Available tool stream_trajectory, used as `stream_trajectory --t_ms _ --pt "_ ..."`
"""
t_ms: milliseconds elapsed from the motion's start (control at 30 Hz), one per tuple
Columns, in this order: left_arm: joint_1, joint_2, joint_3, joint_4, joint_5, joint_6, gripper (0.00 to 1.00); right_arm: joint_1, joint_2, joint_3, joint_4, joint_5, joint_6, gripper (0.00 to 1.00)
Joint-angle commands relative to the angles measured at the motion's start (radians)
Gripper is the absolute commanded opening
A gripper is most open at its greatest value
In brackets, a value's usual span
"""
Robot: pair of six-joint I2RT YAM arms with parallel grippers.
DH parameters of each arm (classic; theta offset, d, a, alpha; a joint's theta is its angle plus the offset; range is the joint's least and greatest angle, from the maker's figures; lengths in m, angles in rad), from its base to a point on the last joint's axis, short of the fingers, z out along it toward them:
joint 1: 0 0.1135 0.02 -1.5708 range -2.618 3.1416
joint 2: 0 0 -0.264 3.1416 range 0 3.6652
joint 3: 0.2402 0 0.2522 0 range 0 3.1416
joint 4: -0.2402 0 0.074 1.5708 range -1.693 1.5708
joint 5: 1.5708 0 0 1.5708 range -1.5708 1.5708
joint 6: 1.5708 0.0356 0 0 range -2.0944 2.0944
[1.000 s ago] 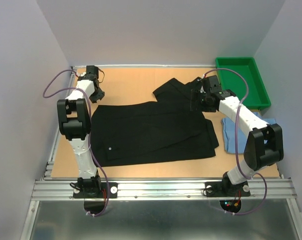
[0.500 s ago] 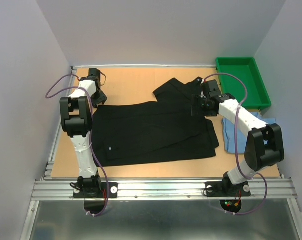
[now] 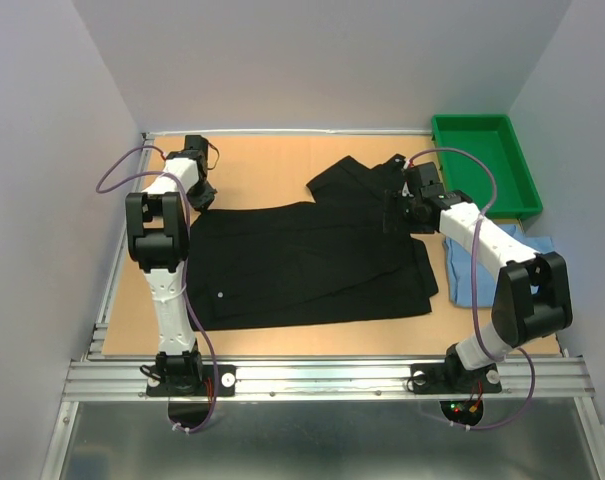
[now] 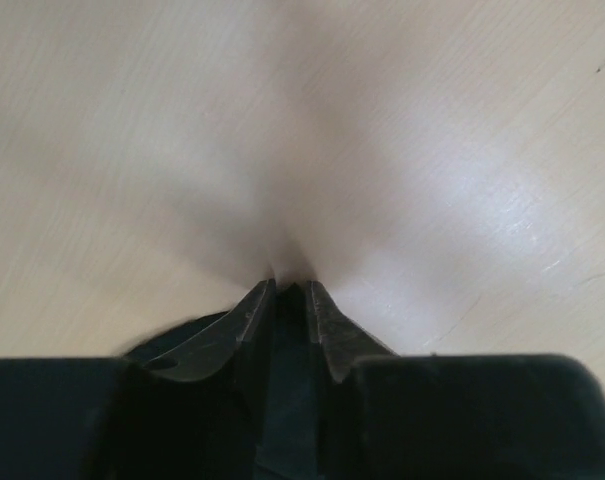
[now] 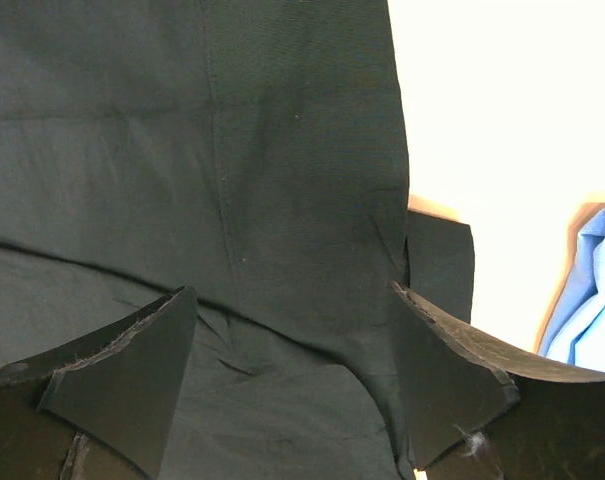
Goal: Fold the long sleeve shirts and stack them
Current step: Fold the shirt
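The black long sleeve shirt (image 3: 302, 265) lies spread flat across the middle of the table, with a sleeve bunched at the far right. My left gripper (image 3: 196, 190) is at the shirt's far left corner. In the left wrist view its fingertips (image 4: 290, 288) stand close together on the wood, and what fills the narrow dark gap is unclear. My right gripper (image 3: 400, 205) hovers open over the shirt's far right part, with black cloth (image 5: 282, 150) below its spread fingers (image 5: 292, 290). The light blue shirt (image 3: 462, 270) lies crumpled at the right, partly under the right arm.
A green tray (image 3: 470, 118) stands in the far right corner. Bare wooden table (image 3: 262, 165) shows behind the black shirt and along its near edge. A corner of the light blue cloth (image 5: 587, 290) shows beside the right fingers. Walls enclose the table on three sides.
My left gripper has lowered slightly toward the table at the shirt's corner and its jaws have narrowed. The right gripper has barely moved and stays open.
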State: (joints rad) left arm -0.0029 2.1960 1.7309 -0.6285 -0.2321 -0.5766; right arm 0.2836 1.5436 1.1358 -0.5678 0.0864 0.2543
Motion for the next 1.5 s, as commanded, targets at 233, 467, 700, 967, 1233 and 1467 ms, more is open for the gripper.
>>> stream_trajectory --t_ms 233,467,700,967,1233,1467 --pt "0.006 0.015 -0.033 -0.068 -0.072 0.047 0.00 0.003 0.003 0.080 0.060 0.006 0.007 0.81" --pt "0.006 -0.012 -0.090 -0.036 -0.067 0.090 0.00 -0.021 0.150 0.241 0.091 0.029 -0.015 0.74" --pt "0.006 -0.031 -0.137 0.003 -0.041 0.116 0.00 -0.064 0.348 0.375 0.126 -0.005 -0.052 0.44" --pt "0.006 -0.050 -0.160 0.013 -0.041 0.127 0.00 -0.099 0.495 0.467 0.170 -0.019 -0.058 0.45" --pt "0.006 -0.056 -0.166 0.021 -0.038 0.129 0.00 -0.115 0.585 0.502 0.187 -0.043 -0.076 0.45" --pt "0.006 -0.058 -0.183 0.026 -0.046 0.133 0.00 -0.116 0.622 0.499 0.198 -0.062 -0.098 0.45"
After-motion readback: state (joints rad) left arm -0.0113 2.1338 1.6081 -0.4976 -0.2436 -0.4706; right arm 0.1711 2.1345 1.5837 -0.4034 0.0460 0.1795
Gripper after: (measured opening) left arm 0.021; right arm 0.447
